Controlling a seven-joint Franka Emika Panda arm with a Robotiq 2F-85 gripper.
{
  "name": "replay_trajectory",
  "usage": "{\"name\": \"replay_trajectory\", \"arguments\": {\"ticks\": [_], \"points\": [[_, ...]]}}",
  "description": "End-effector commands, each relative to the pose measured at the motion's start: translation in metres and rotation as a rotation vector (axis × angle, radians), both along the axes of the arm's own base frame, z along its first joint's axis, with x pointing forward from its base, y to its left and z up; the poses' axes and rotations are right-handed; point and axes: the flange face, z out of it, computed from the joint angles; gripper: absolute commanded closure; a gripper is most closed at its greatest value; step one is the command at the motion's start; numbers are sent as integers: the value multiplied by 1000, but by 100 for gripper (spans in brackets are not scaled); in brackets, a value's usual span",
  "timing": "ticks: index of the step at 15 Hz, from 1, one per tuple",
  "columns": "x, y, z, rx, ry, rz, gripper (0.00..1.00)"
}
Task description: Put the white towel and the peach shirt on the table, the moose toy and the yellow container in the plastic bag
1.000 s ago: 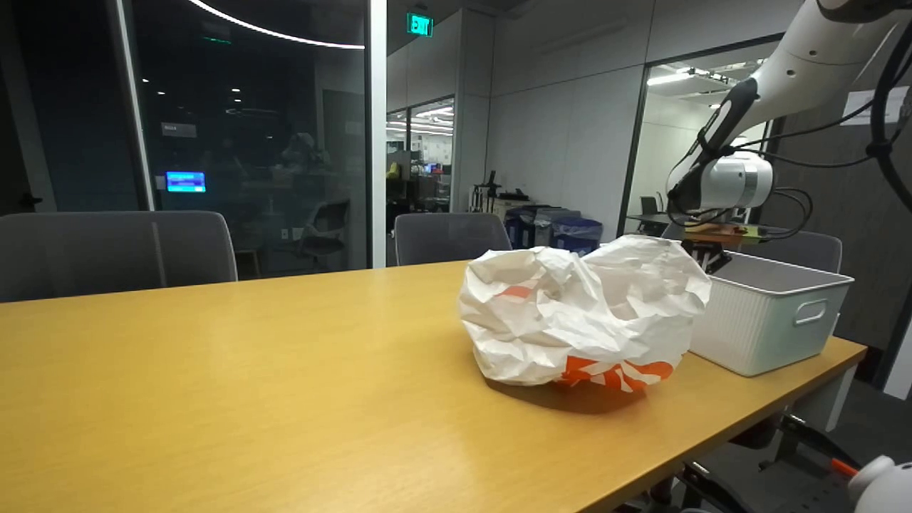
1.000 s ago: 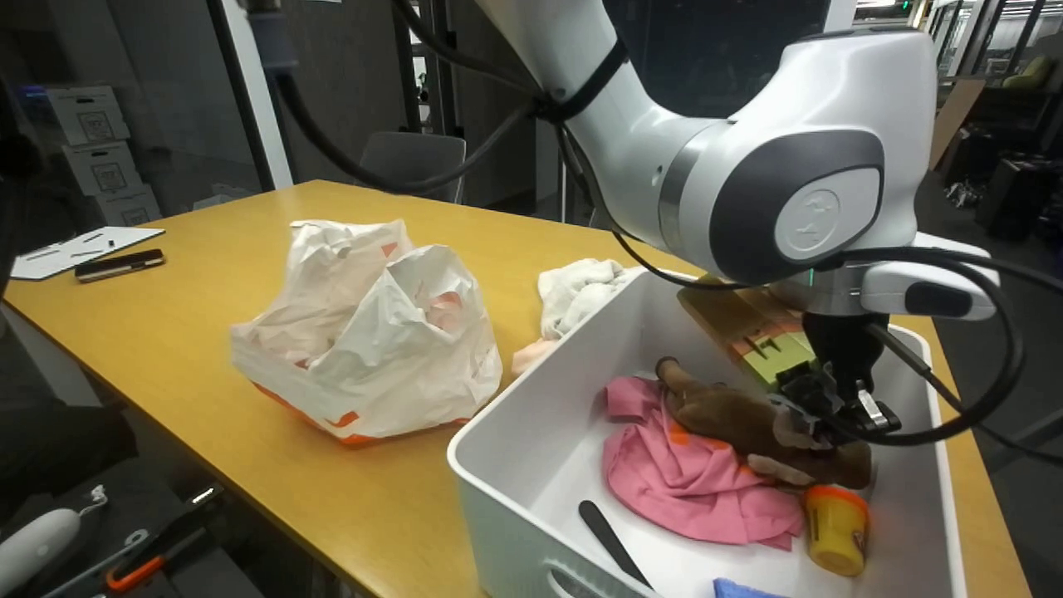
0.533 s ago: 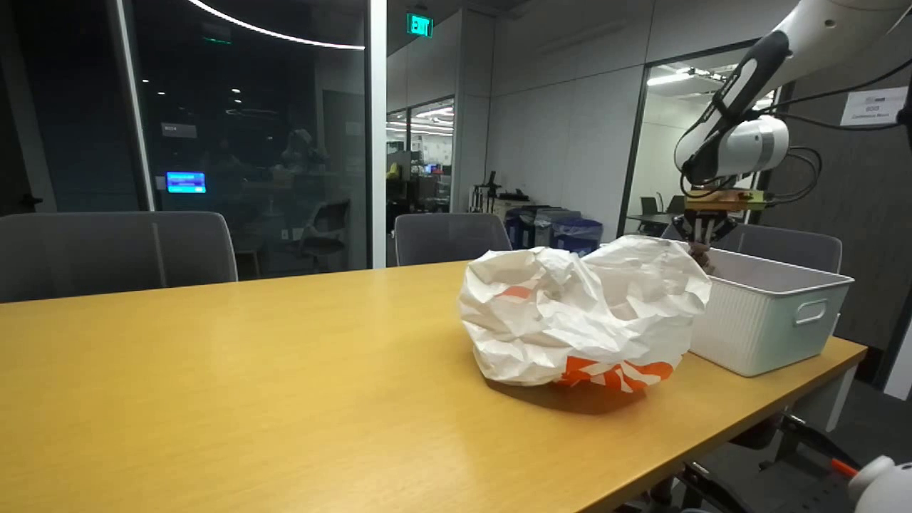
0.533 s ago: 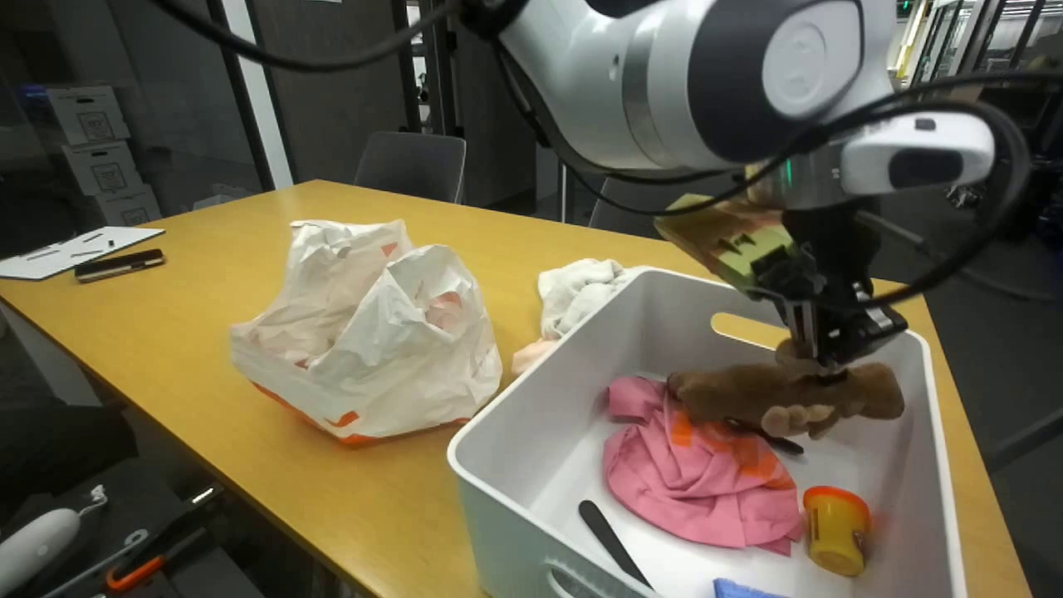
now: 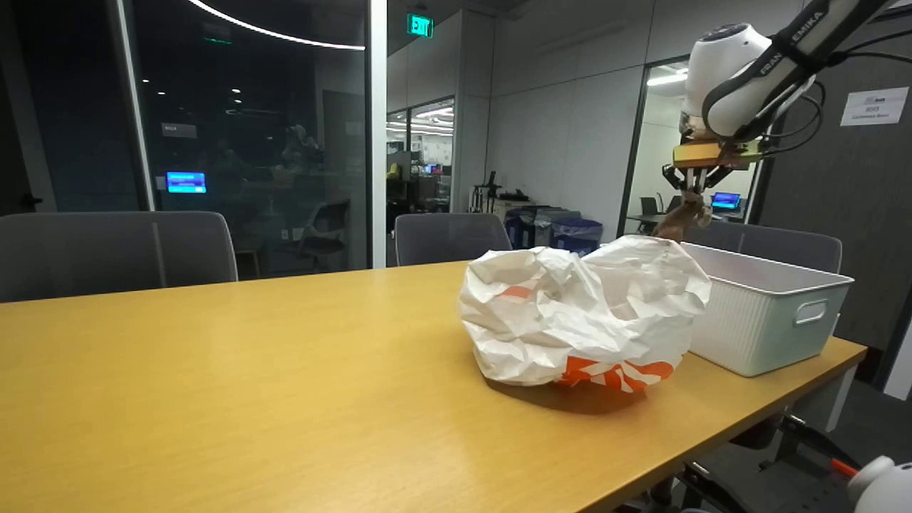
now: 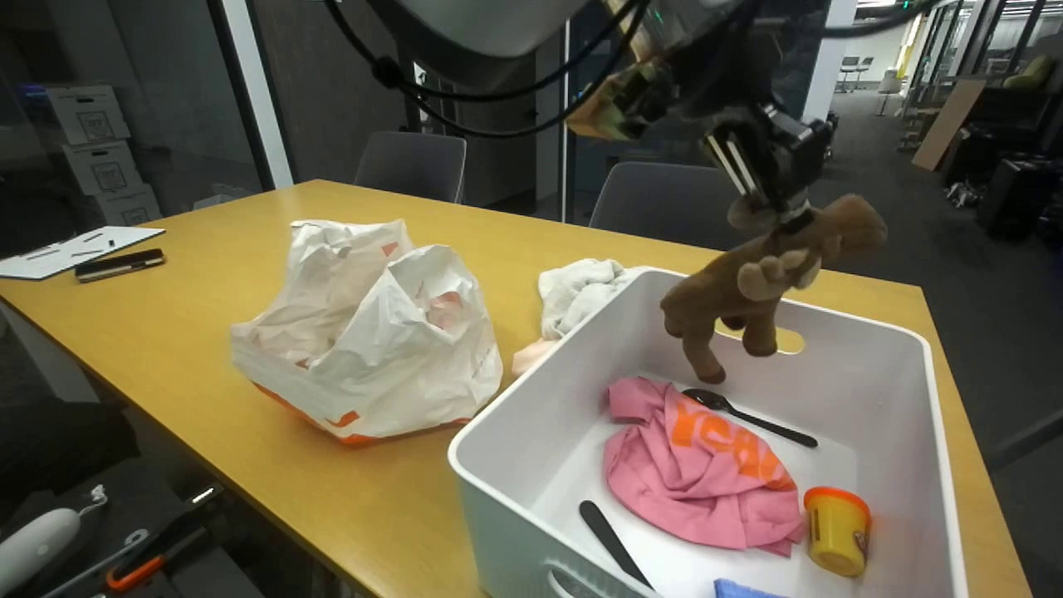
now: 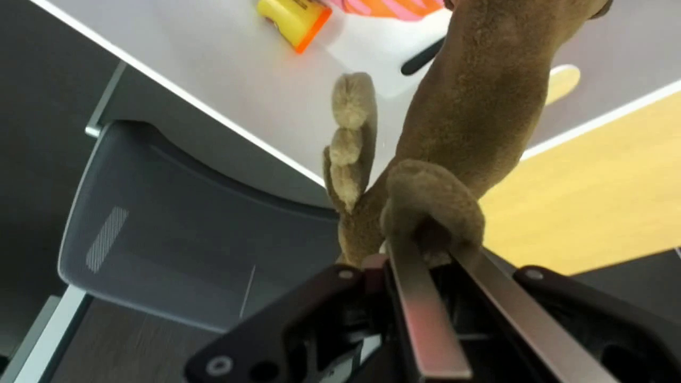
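Moose [image 6: 727,286] has just come up, pinched under the gripper [image 5: 695,189]; the bag [image 5: 581,317] seems the next stop, container [image 6: 837,536] waiting below.

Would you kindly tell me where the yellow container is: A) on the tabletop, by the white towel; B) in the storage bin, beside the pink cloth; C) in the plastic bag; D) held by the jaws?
B: in an exterior view the yellow container sits inside the storage bin, beside the pink cloth, while the jaws grip the moose toy.
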Motion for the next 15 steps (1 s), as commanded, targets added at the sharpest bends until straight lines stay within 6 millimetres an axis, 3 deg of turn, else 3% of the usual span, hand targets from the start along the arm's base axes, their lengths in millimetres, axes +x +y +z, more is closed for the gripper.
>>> {"name": "replay_trajectory", "arguments": {"ticks": [1,4,9,12,15], "points": [[-28,41,51,-116,-136,-17,96],[-54,86,65,-199,-219,-5,96],[-91,168,66,-257,-305,99,96],[-108,202,68,-308,-341,151,97],[-123,223,64,-263,-300,258,96]]}}
